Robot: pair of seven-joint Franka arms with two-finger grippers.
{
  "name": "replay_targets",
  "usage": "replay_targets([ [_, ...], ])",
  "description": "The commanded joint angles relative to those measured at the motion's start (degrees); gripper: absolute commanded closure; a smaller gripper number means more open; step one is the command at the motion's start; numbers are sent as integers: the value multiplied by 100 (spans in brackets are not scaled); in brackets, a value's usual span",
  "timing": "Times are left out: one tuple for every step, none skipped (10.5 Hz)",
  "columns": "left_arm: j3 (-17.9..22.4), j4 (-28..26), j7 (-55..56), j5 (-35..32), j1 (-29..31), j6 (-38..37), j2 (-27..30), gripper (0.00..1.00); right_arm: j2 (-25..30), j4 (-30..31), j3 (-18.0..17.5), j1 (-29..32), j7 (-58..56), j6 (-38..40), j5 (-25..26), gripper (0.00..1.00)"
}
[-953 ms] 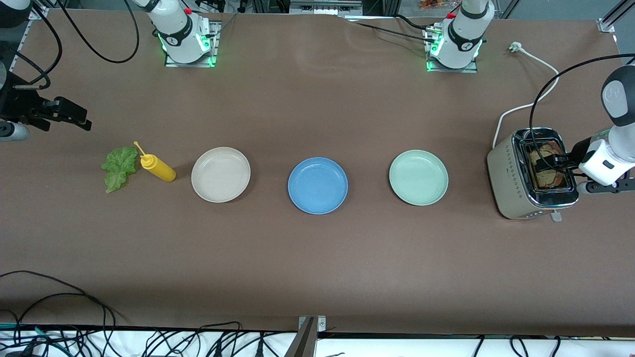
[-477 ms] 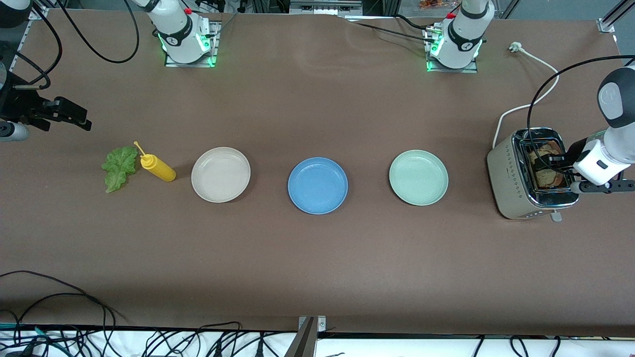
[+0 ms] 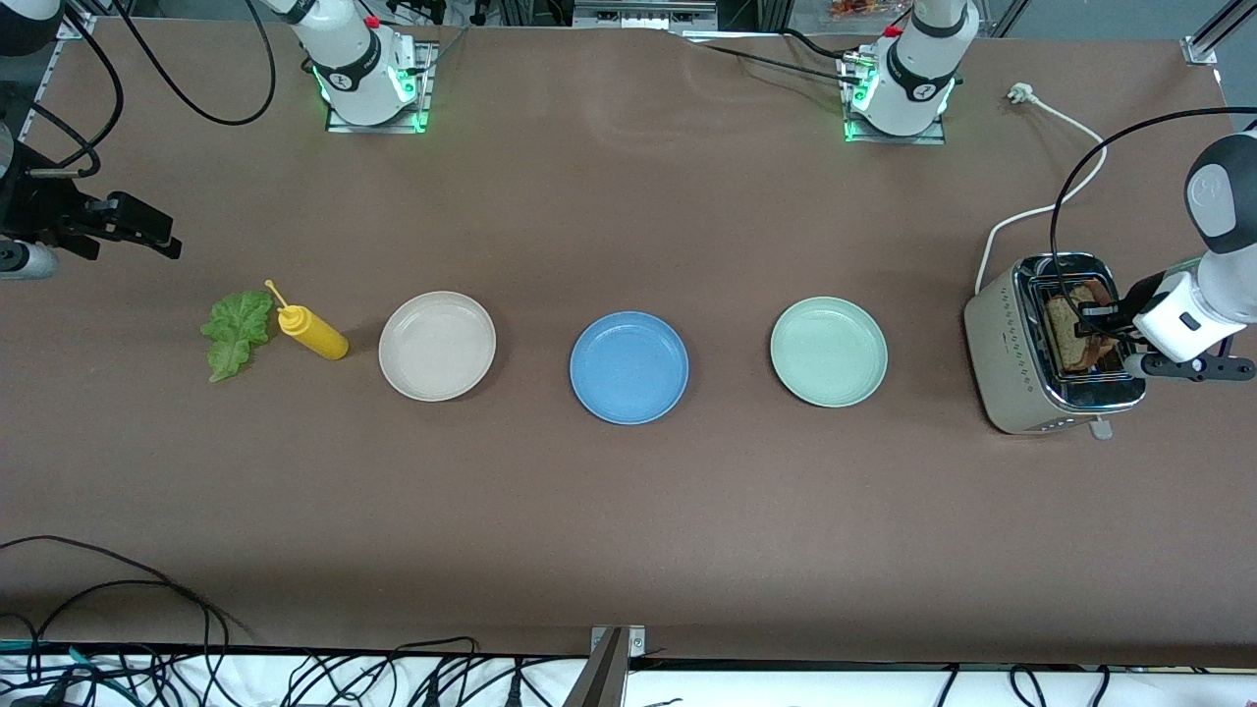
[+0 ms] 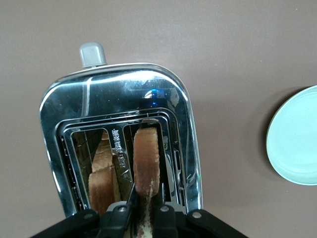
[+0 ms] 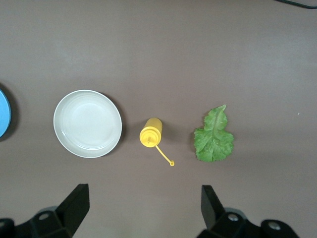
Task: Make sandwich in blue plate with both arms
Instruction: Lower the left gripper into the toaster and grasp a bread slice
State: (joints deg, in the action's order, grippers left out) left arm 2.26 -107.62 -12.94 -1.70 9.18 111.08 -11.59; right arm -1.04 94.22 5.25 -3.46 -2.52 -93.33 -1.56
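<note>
While the right arm waits at its own end of the table point(image 3: 628, 511), the right gripper point(image 3: 157, 236) hangs in the air above the bare brown surface with its fingers spread wide and nothing between them. Its wrist view looks down on the lettuce leaf point(image 3: 236, 332), which lies flat on the table, and on the yellow squeeze bottle point(image 3: 314, 334) standing upright just beside the leaf. Next along the row comes the cream-white plate point(image 3: 437, 346), with nothing on it. The blue plate point(image 3: 628, 367) sits at the middle of the table, between the cream-white plate and the pale green plate point(image 3: 828, 352), well apart from both, and holds no food. Toward the left arm's end stands the toaster point(image 3: 1011, 363), its white cord running off toward the robots' bases. The left gripper point(image 3: 1095, 319) is over the toaster's top, its fingers pinched tight on the upper edge of one bread slice point(image 4: 147, 158), which stands upright in its slot. A second bread slice point(image 4: 103, 181) sits lower in the neighbouring slot, untouched.
</note>
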Motion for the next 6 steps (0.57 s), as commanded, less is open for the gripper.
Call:
replay_targets([
  [-50, -32, -104, -111, 58, -87, 122, 100, -45, -123, 2, -5, -64, 105, -81, 0],
  [-50, 3, -104, -111, 58, -139, 174, 100, -45, -123, 2, -5, -64, 105, -81, 0],
  [-50, 47, -104, -111, 49, -322, 288, 100, -45, -123, 2, -5, -64, 105, -81, 0],
  [-50, 109, -113, -111, 40, -429, 446, 100, -45, -123, 2, -5, -64, 105, -81, 0],
  [-50, 257, -113, -111, 5, -682, 534, 100, -45, -123, 2, -5, -64, 105, -81, 0],
  [-68, 337, -113, -111, -21, -798, 674, 100, -45, -123, 2, -5, -64, 96, -81, 0],
])
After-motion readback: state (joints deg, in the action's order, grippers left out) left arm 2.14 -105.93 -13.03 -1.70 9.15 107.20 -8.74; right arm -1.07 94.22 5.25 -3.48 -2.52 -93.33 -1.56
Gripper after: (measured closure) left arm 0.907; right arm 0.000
